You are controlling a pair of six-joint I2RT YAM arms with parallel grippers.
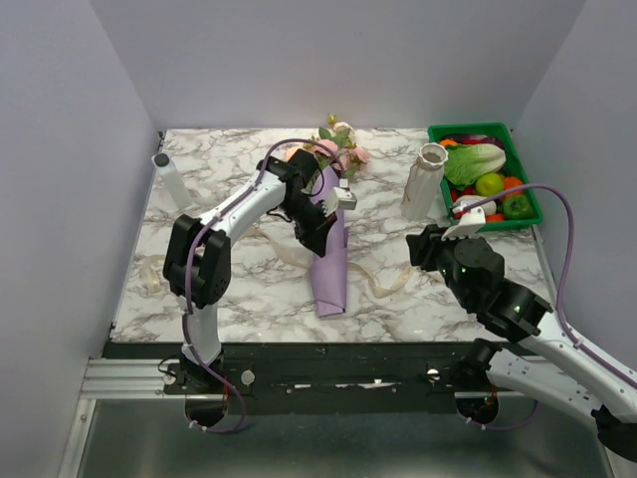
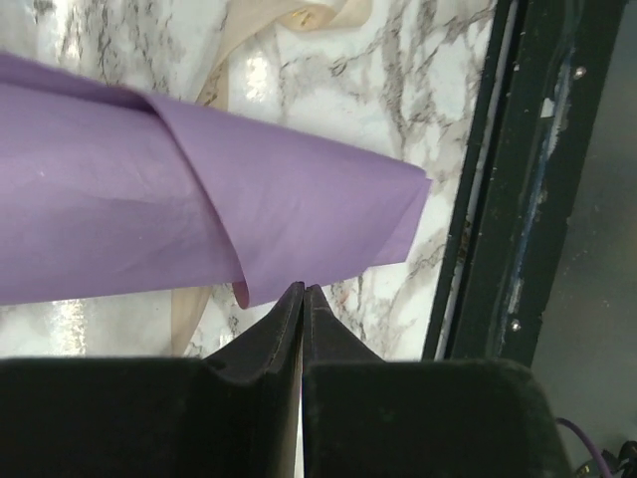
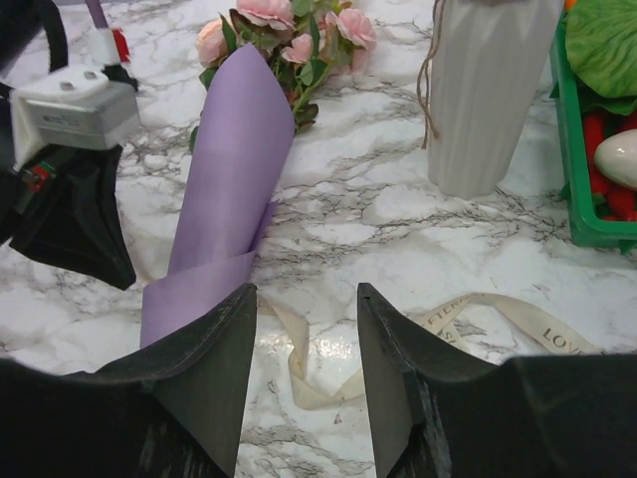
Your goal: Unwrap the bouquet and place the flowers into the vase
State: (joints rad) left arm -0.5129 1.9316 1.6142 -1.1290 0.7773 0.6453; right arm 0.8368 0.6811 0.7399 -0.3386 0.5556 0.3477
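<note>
The bouquet lies along the middle of the marble table, its lilac paper cone (image 1: 330, 264) pointing toward me and its pink and cream flowers (image 1: 338, 144) at the far end. My left gripper (image 1: 317, 234) sits on the cone's left side. In the left wrist view its jaws (image 2: 304, 289) are pressed together right at the loose edge of the lilac paper (image 2: 149, 209). The whitish vase (image 1: 426, 179) stands upright to the right of the flowers. My right gripper (image 3: 307, 289) hangs open and holds nothing, well above the table to the right of the cone.
Cream ribbon (image 1: 383, 284) lies loose on the marble on both sides of the cone. A green tray (image 1: 534, 204) of plastic vegetables stands at the back right. At the back left is a white bottle with a grey lid. The table's black front edge (image 2: 498, 199) is close to the cone's tip.
</note>
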